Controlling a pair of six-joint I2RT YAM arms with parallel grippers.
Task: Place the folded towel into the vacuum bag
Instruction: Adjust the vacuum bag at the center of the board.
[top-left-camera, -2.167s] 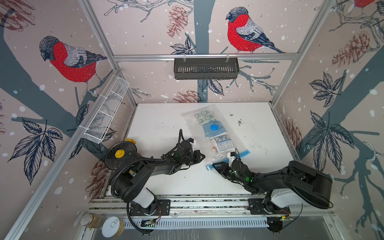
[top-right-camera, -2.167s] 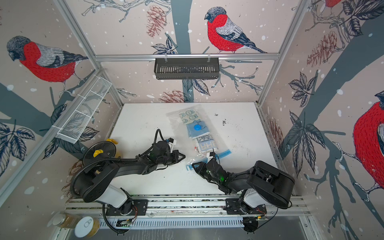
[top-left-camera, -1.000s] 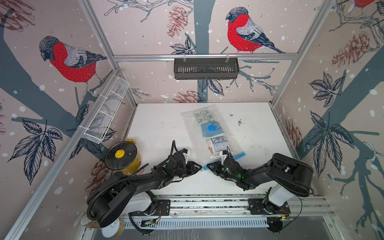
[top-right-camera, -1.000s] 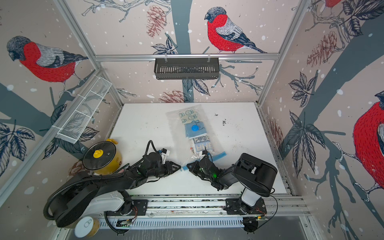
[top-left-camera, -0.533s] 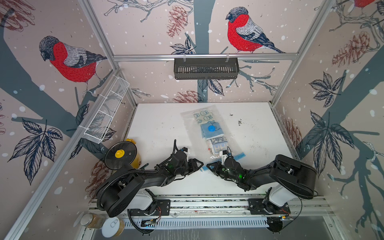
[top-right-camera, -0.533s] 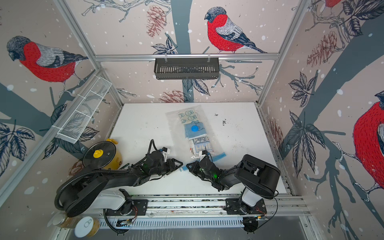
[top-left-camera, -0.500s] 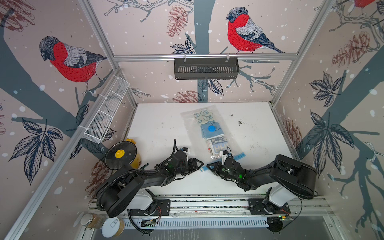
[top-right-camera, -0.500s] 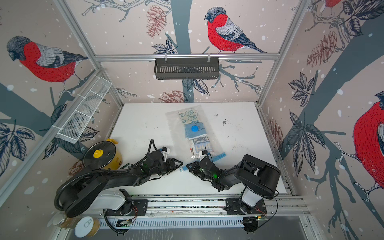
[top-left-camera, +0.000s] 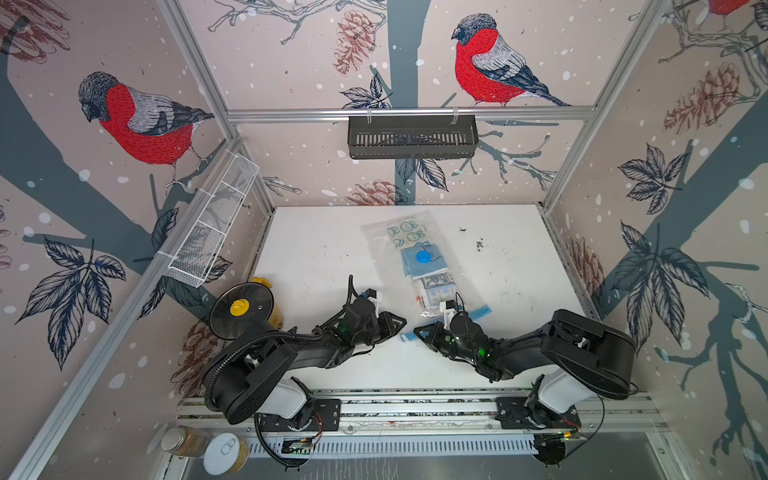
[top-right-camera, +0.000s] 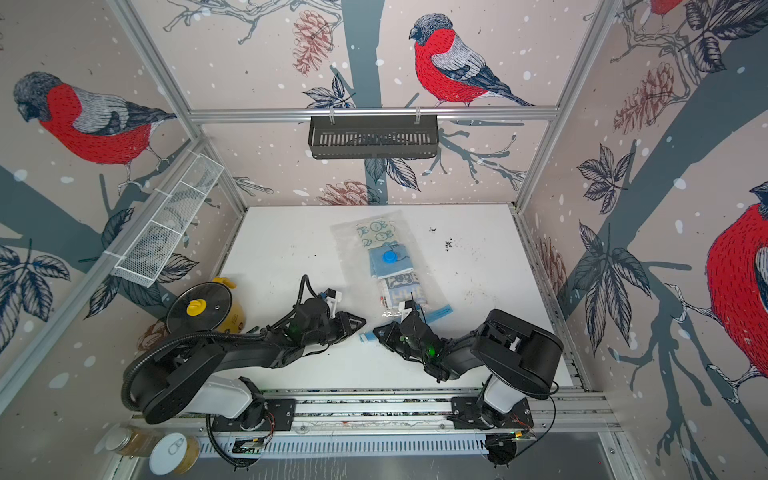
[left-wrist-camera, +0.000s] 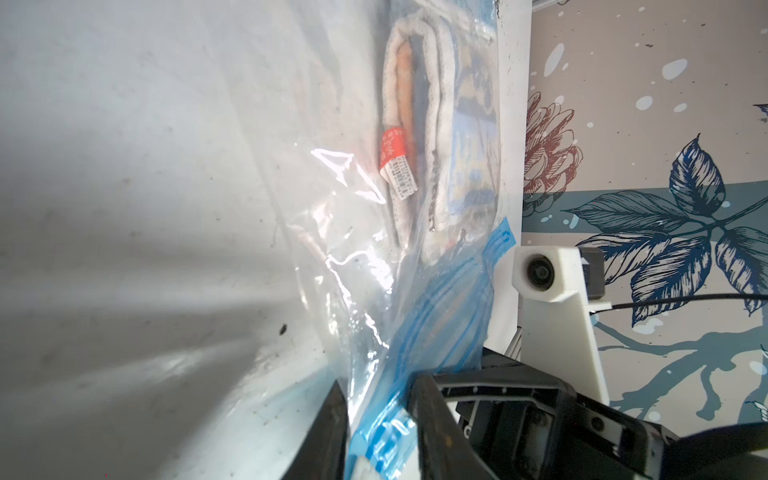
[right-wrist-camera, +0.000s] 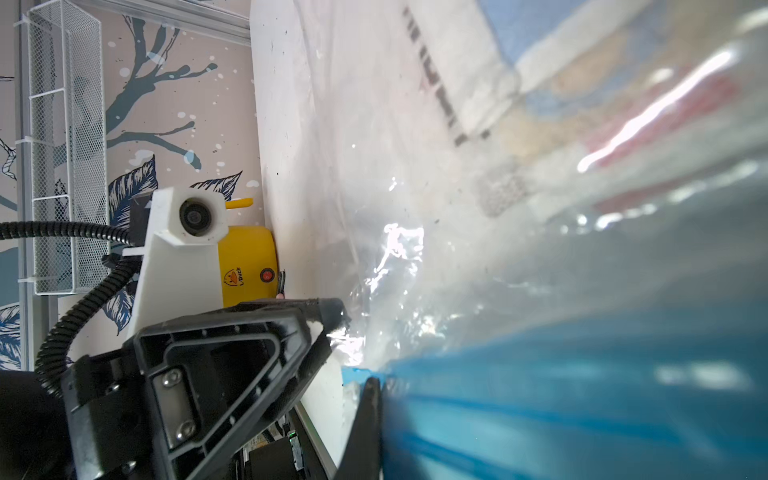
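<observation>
Wide-open table (top-left-camera: 316, 257) either side of the vacuum bag (top-left-camera: 411, 245); left arm (top-left-camera: 291, 357) and right arm (top-left-camera: 528, 353) crowd its near end.

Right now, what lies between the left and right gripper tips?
The blue zip-seal strip of the vacuum bag lies there, seen in both top views.

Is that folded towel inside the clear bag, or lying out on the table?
Inside. In the left wrist view the folded towel shows through the clear vacuum bag, beyond its blue zip-seal strip.
</observation>
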